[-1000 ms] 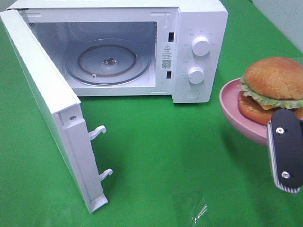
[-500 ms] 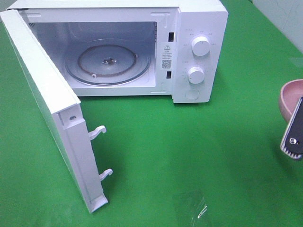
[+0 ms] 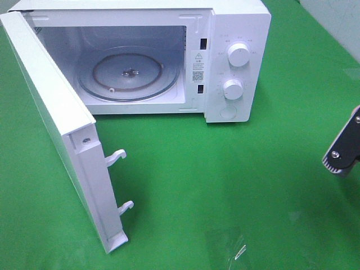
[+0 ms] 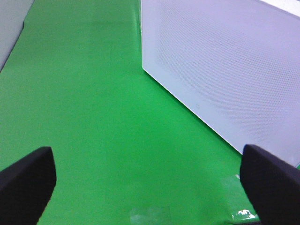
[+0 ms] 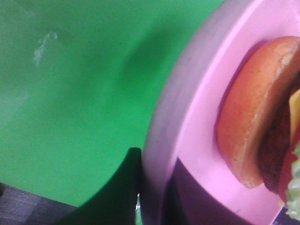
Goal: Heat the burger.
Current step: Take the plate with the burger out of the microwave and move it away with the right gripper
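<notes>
The burger (image 5: 253, 122) shows only in the right wrist view, lying on a pink plate (image 5: 197, 117); I see its orange-brown bun, a dark patty and a bit of lettuce. My right gripper (image 3: 342, 151) is shut on the plate's rim and, in the high view, pokes in at the right edge above the green cloth. Burger and plate are outside the high view. The white microwave (image 3: 233, 62) stands at the back with its door (image 3: 56, 112) swung wide open and its glass turntable (image 3: 128, 76) bare. My left gripper (image 4: 149, 187) hangs open over the cloth beside the door's outer face (image 4: 225, 70).
A green cloth (image 3: 225, 180) covers the table. The open door juts far toward the front left, with two latch hooks (image 3: 118, 157) on its edge. A shiny scrap of clear film (image 3: 236, 250) lies on the cloth near the front.
My right gripper has carried the plate and burger to the right, out of the high view; only part of the gripper's dark body remains at the edge. The left gripper and microwave are unchanged.
</notes>
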{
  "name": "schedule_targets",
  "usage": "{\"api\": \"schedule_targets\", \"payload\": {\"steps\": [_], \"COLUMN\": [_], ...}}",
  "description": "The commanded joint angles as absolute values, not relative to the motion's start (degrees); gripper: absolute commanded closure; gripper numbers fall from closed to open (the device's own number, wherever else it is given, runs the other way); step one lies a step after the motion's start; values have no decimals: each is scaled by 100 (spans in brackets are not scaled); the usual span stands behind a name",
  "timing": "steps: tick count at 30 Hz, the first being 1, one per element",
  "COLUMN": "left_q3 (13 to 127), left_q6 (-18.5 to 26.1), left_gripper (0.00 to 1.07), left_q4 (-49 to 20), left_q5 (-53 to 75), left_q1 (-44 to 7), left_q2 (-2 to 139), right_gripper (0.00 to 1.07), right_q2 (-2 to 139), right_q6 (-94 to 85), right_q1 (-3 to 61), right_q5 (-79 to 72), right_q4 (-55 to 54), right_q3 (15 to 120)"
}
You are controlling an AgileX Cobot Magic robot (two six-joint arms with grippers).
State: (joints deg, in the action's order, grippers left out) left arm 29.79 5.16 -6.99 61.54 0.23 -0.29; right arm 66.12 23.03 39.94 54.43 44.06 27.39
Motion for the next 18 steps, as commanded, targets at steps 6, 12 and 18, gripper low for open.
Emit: {"api": "schedule_targets", "payload": {"steps": [6, 12, 18], "left_q3": [2956, 2956, 2956], "left_q6": [498, 498, 498], "left_gripper": [7, 7, 7], "left_q4": [-693, -693, -693], "left_q5": [6108, 6108, 6108], "left_q1": [40, 40, 40], "left_q2": [-63, -63, -63], "right_gripper": [107, 107, 106], "right_q2": [7500, 8021, 8411], "right_q6": [3283, 3850, 4383], "right_q1": [3793, 3793, 3793], "right_q5": [5323, 5197, 5019], "right_q4": [4956, 5048, 5048], "right_q3": [2790, 2790, 2790]}}
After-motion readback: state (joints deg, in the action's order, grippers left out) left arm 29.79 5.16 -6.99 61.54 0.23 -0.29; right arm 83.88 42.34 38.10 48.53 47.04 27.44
